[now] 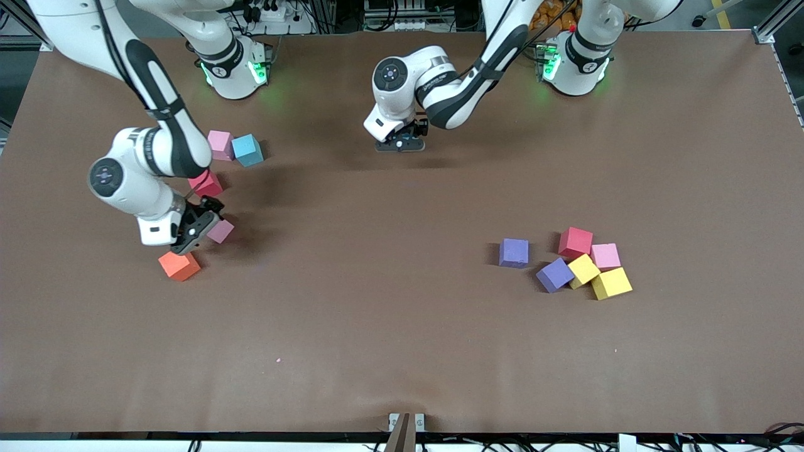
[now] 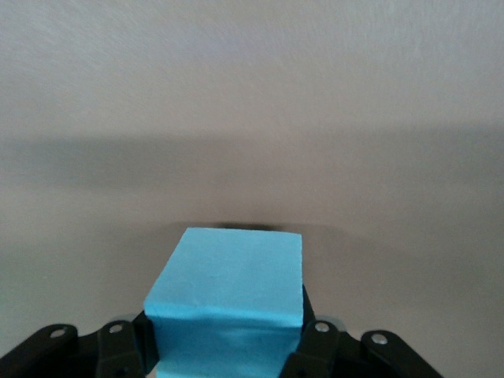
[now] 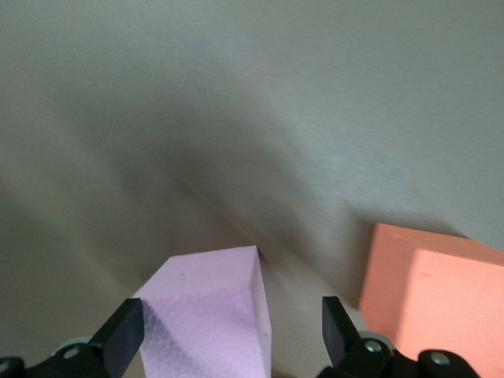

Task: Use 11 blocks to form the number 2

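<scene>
I saw L gripper (image 2: 224,346) clamp blue block (image 2: 228,295); R gripper (image 3: 228,331), fingers spread, straddled pink block (image 3: 213,315), orange block (image 3: 433,291) beside.

We take the lone block (image 1: 514,252) as our mark. Just beside it, toward the left arm's end, the clustered blocks (image 1: 584,270) touch one another. Well apart from it, toward the right arm's end, the scattered blocks (image 1: 206,184) lie, and the right gripper (image 1: 198,235) straddles one. The left gripper (image 1: 401,145) clasps the held block (image 2: 224,291) over the bare table (image 1: 402,326)
</scene>
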Robot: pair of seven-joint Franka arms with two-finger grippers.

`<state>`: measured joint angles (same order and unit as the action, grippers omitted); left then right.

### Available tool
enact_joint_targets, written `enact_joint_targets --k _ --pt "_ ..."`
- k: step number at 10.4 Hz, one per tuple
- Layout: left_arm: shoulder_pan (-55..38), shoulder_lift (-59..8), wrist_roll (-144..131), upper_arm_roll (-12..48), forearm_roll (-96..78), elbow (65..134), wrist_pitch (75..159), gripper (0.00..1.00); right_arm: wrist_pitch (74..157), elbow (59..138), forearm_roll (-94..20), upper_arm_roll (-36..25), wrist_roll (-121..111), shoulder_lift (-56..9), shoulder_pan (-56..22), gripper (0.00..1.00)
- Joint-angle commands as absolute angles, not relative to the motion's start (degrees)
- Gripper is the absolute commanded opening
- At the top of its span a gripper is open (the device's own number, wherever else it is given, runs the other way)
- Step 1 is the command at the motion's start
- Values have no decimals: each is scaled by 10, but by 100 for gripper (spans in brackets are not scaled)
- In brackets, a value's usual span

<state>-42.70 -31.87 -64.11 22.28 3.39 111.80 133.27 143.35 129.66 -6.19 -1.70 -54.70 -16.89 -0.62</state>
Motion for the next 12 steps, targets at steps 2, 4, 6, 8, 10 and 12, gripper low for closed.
enact_joint_targets --k 2,4,6,8,10,12 --pt "-433 -335 -632 221 49 1099 1322 16 1366 1269 -77 -14 -591 -167 10 100" --pt "-436 -340 -643 221 47 1100 1321 17 1367 1272 -77 -17 -660 -177 11 100" --pt "-444 -343 -668 221 41 1100 1321 19 1366 1277 -78 -15 -681 -178 16 100" --pt "-447 -348 -715 221 41 1099 1321 99 1367 1280 -84 -13 -682 -178 11 100" --pt "-449 -337 -746 221 41 1095 1321 100 1367 1289 -104 -13 -682 -178 8 100" --pt "-447 -308 -762 221 41 1091 1311 100 1377 1298 -107 -14 -678 -182 -3 100"
